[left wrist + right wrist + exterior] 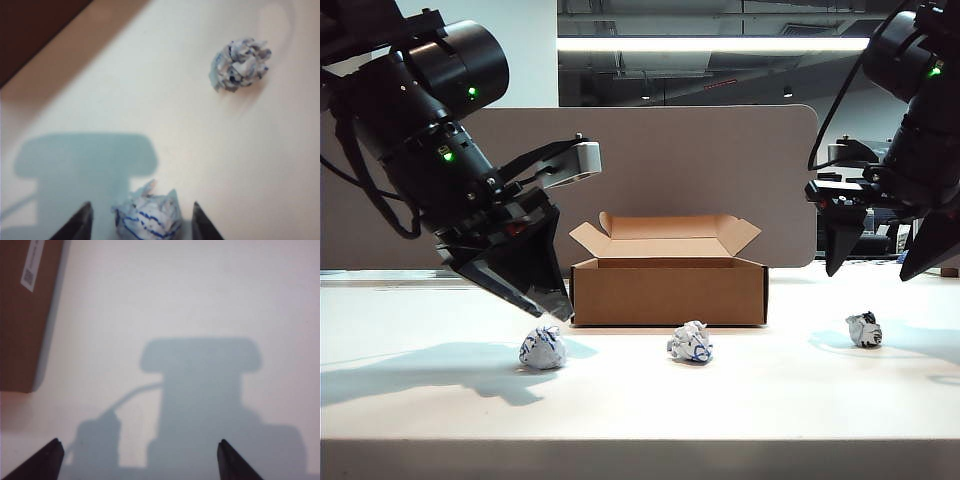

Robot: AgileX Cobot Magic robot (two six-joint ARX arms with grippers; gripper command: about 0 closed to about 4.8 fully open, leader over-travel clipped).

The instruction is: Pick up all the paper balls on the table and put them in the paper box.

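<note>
**A:** From the exterior view, what is the step in hand?

**B:** The left gripper (pixel 535 290) hangs just above the left paper ball (pixel 542 347), jaws spread and empty. All three balls lie on the table (pixel 640 400) in front of the paper box (pixel 668 290): the middle ball (pixel 690 342) and the right ball (pixel 864 329) are untouched. The right gripper (pixel 885 250) hangs above the right ball, mostly open and empty.

**A:** How should the left pick be made?

**B:** My judgement: lower straight down until the fingertips near the tabletop, keep the ball centred, then close. A crumpled wad is light and yields, so an off-centre closure may nudge it aside.

**A:** Left wrist view?

**B:** The ball (pixel 147 217) sits between the two dark fingertips (pixel 80 222), a gap on each side. It is white, creased, irregular, with blue lines. A second ball (pixel 240 64) lies well apart on the smooth, matte tabletop (pixel 150 100).

**A:** Right wrist view?

**B:** The tips (pixel 47 460) stand wide apart over bare tabletop (pixel 200 300). No ball shows here. The box wall (pixel 25 315) is flat brown cardboard with a white label.
</note>
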